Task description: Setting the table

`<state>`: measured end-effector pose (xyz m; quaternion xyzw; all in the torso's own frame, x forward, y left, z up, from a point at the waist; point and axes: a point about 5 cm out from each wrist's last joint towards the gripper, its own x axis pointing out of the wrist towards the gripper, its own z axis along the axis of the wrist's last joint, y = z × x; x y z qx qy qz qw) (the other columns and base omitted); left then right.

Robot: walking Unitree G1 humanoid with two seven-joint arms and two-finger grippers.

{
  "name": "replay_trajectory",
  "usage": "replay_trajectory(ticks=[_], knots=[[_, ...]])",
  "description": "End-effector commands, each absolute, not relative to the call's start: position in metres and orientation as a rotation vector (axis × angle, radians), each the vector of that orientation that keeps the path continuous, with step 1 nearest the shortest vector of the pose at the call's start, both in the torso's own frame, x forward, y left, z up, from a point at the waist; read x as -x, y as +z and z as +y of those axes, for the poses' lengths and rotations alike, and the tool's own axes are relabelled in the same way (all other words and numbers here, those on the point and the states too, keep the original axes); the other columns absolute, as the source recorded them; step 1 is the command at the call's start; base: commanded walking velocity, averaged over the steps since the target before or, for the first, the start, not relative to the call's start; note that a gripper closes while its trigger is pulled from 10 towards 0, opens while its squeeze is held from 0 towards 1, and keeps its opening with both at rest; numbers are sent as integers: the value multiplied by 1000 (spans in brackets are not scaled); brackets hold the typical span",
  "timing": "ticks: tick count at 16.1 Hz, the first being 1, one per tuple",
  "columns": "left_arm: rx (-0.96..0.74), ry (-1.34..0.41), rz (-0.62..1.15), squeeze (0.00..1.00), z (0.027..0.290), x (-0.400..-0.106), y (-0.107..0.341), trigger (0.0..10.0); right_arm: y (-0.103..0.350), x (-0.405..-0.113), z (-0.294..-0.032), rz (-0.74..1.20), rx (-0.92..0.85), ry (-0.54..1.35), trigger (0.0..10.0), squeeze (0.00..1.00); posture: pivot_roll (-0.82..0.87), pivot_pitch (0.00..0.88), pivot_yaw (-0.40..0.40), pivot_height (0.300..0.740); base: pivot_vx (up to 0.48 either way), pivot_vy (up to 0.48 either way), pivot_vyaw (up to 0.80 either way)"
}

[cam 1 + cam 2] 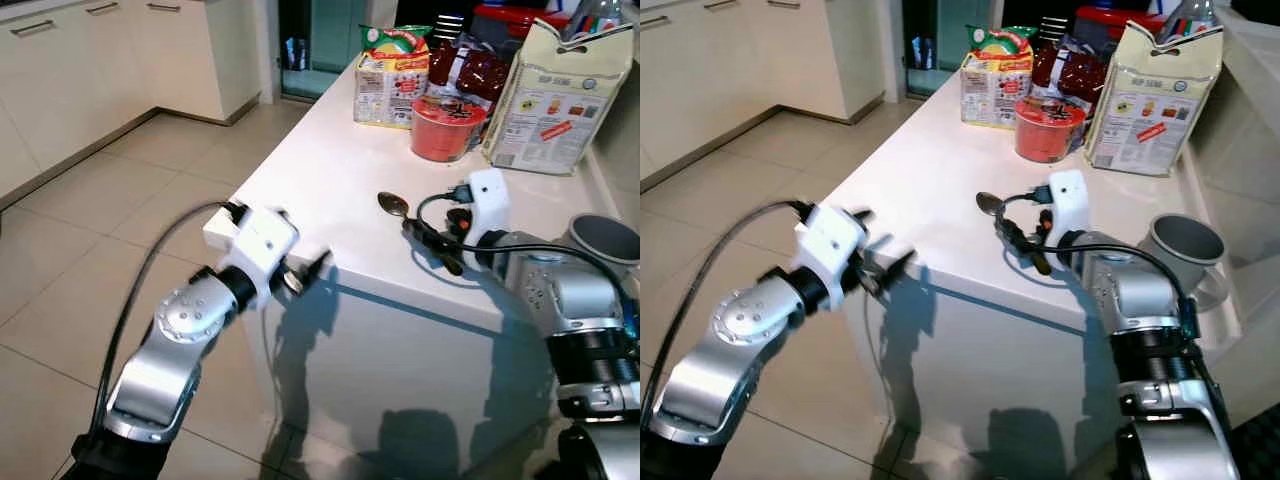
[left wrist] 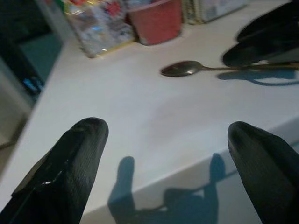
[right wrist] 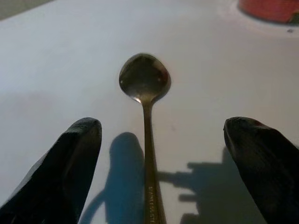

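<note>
The right hand [image 3: 161,163] hangs wide open astride a metal spoon [image 3: 145,116] lying flat on the white desk [image 1: 330,170]. The spoon looks light, stiff and slippery; pinch its thin handle mid-length. The left hand [image 2: 166,163] is open, empty.

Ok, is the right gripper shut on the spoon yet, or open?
Open. In the right wrist view the fingers stand wide apart, and the spoon lies flat on the white counter between them, untouched.

Silver metal left arm [image 1: 165,350]: round screwed joint cap, white boxy wrist housing, black cable looping off it. Silver right arm [image 1: 575,320]: same housing, black ribbed collar, red-marked plug. Grippers: long matte-black fingers [image 2: 65,168].
</note>
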<state>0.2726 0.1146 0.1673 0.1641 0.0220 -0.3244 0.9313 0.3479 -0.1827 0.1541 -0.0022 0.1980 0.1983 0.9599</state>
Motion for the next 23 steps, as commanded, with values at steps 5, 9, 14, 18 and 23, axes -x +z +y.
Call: replay_trajectory(ticks=[5, 9, 14, 18, 23], knots=[[-323, -784, 77, 0, 109, -266, 167, 10000, 148, -362, -175, 460, 104, 492, 10000, 1000, 0, 0, 18, 740, 0, 0, 0], [-326, -795, 85, 0, 108, -263, 166, 10000, 138, -371, -170, 557, 129, 493, 10000, 0, 12, 0, -3, 740, 0, 0, 0], [-324, -806, 89, 0, 107, -262, 165, 10000, 121, -368, -175, 699, 60, 493, 3333, 0, 15, 0, -6, 740, 0, 0, 0], [-345, -802, 90, 0, 109, -262, 165, 10000, 114, -365, -178, 753, 94, 518, 0, 0, 18, 0, -9, 740, 0, 0, 0], [-362, -792, 87, 0, 108, -262, 165, 10000, 112, -365, -178, 768, 160, 540, 0, 0, 22, 0, -15, 740, 0, 0, 0]])
